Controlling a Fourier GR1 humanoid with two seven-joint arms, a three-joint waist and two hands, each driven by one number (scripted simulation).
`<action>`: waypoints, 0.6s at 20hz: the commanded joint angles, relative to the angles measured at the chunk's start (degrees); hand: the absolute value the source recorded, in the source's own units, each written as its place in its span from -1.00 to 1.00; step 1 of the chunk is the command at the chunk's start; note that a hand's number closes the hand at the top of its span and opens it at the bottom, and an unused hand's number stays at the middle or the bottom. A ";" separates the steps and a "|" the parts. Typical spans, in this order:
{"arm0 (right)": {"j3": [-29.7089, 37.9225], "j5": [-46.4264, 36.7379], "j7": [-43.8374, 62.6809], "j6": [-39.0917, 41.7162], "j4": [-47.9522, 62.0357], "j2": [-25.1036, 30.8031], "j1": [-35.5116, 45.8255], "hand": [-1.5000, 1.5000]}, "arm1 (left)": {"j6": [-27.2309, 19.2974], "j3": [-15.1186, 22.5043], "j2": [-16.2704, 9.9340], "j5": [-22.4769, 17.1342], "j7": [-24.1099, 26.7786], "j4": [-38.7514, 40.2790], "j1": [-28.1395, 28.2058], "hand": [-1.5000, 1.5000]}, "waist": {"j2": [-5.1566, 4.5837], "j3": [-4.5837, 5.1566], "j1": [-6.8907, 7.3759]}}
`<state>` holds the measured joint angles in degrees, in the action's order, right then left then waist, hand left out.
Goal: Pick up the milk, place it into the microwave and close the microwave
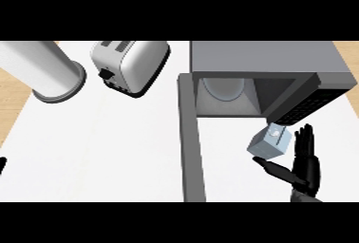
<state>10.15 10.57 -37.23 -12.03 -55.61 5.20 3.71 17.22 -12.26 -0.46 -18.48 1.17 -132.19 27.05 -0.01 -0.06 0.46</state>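
Observation:
The milk (269,143), a small pale-blue carton with a white cap, is tilted just in front of the microwave's (266,58) open cavity, at its right side. My right hand (306,166) stands at the carton's right, fingers straight and pointing away from me. Its thumb (272,168) reaches out to the left under the carton's near edge. The fingers are not curled round the carton. The microwave door (187,142) is swung fully open and runs toward me as a grey bar on the left of the cavity. Only a sliver of my left hand (2,164) shows at the left edge.
A round glass turntable (226,88) lies inside the cavity. The dark control panel (309,105) is at the microwave's right front. A silver toaster (130,64) and a tall white cylinder (43,71) stand at the back left of the white counter (105,152).

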 commanded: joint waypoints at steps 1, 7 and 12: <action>-2.10 2.99 -1.66 12.16 3.62 -0.01 1.74 -1.00 | 2.48 0.54 0.44 -1.10 1.46 -1.45 3.89 -1.00 | 0.08 -0.04 1.04; -0.95 0.50 -11.27 7.60 5.58 -1.69 3.99 1.00 | -0.21 -1.01 -0.23 -1.55 -1.89 -0.20 -0.98 -1.00 | -0.01 0.04 -0.17; 1.37 -2.46 -6.80 -8.61 1.01 -2.07 9.16 1.00 | 4.44 -4.81 -1.79 -5.21 2.82 4.05 1.22 -1.00 | 0.08 0.12 0.04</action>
<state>10.56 9.53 -46.63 -13.05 -52.90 3.35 8.66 19.49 -14.35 -1.13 -21.60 2.07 -131.50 28.81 0.06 0.02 0.51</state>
